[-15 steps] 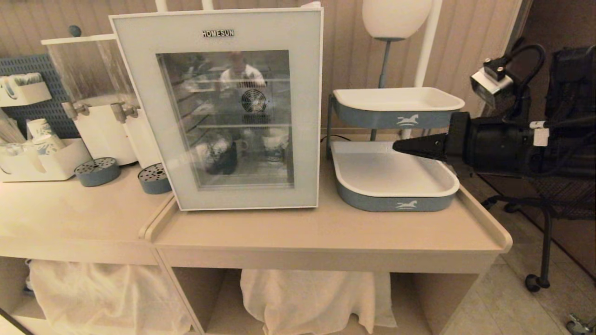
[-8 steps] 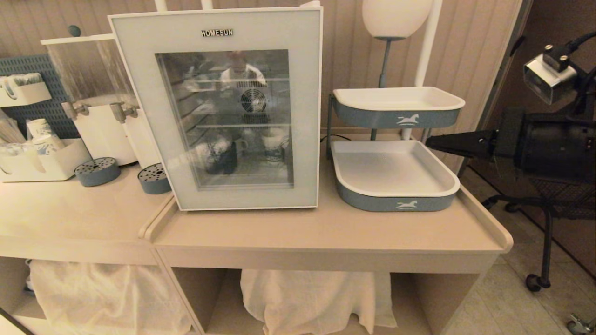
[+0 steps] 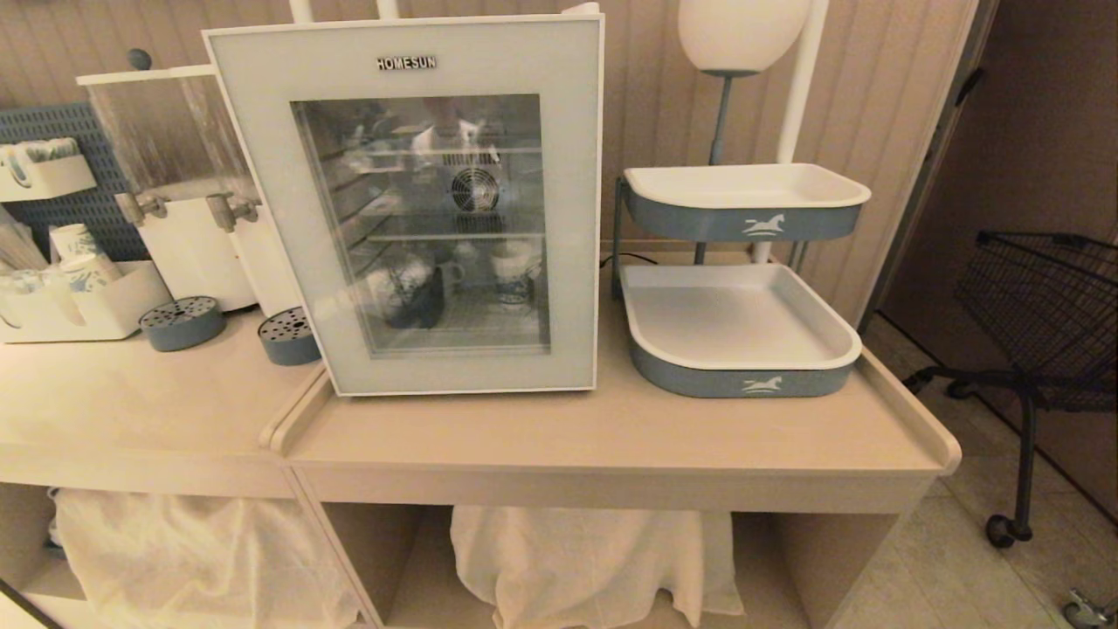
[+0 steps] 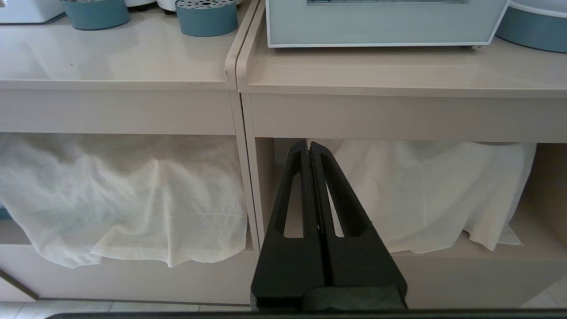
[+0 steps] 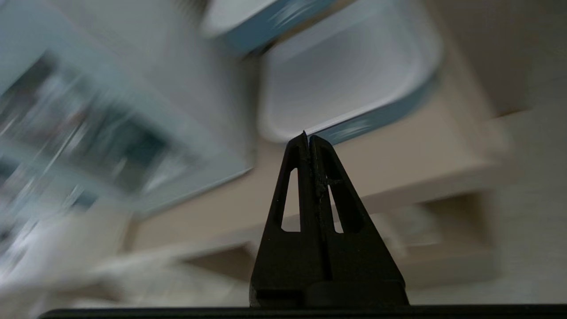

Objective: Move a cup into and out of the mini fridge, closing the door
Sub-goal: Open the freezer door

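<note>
Two black grippers, both pinched closed and empty: left gripper (image 4: pixel 309 148) low by the shelf cloths, right gripper (image 5: pixel 308 138) off the counter. White glass-fronted mini fridge (image 3: pixel 410 205), door (image 3: pixel 576 210) closed; a blue-patterned paper cup (image 3: pixel 513 273), seemingly the target, sits inside. Retrieval remains.

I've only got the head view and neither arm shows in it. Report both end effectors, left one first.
Observer: The left end effector is shut and empty, parked low in front of the counter, facing the white cloth on the shelf underneath.
Operator: Now the right one.
Observer: The right end effector is shut with nothing in it, aimed toward the lower tray from in front of the counter.
</note>
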`<state>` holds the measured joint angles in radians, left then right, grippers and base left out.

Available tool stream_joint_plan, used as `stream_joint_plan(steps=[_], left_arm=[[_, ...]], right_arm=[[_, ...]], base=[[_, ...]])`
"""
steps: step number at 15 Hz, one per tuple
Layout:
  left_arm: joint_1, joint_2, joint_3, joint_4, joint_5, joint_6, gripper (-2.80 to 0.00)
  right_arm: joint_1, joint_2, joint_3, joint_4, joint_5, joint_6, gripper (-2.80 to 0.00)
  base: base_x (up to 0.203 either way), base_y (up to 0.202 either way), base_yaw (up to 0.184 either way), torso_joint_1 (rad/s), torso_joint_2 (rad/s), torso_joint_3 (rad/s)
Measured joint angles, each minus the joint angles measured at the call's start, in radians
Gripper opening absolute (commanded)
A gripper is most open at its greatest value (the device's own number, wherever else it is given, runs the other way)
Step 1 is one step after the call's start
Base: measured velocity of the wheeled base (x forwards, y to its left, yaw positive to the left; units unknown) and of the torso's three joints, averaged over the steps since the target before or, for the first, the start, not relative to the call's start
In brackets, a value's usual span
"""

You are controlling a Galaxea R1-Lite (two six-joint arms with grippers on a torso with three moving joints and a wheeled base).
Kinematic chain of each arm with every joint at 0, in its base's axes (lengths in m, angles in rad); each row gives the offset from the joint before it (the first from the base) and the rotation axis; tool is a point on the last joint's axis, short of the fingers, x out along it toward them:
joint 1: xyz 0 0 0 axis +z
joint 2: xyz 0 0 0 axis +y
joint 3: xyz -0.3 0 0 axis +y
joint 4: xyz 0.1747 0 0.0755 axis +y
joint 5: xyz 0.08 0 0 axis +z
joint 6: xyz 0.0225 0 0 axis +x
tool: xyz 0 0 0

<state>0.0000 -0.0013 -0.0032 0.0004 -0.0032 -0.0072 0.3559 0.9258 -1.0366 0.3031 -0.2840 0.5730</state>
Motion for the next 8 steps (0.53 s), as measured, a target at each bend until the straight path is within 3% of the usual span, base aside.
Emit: stream_joint_plan(steps=[2,4,6,8], left_arm=[[0.0,0.0,0.0,0.0,0.0,0.0,-2.8],[0.0,0.0,0.0,0.0,0.0,0.0,-2.8],[0.0,0.0,0.0,0.0,0.0,0.0,-2.8],[0.0,0.0,0.0,0.0,0.0,0.0,-2.8]], right_arm=[[-0.045,-0.129,-0.004,0.112,-0.163,-0.005,-2.8],[-0.122,-0.258,0.004,0.185,-0.245,-0.036,-2.8],[-0.204,-0.394,0.025,0.229,-0.243,-0.089,-2.8],[-0.272,-0.524,0.053,0.255,-0.193,-0.149,-2.8]], base=[[0.0,0.0,0.0,0.0,0.0,0.0],[0.0,0.0,0.0,0.0,0.0,0.0],[0.0,0.0,0.0,0.0,0.0,0.0],[0.0,0.0,0.0,0.0,0.0,0.0]])
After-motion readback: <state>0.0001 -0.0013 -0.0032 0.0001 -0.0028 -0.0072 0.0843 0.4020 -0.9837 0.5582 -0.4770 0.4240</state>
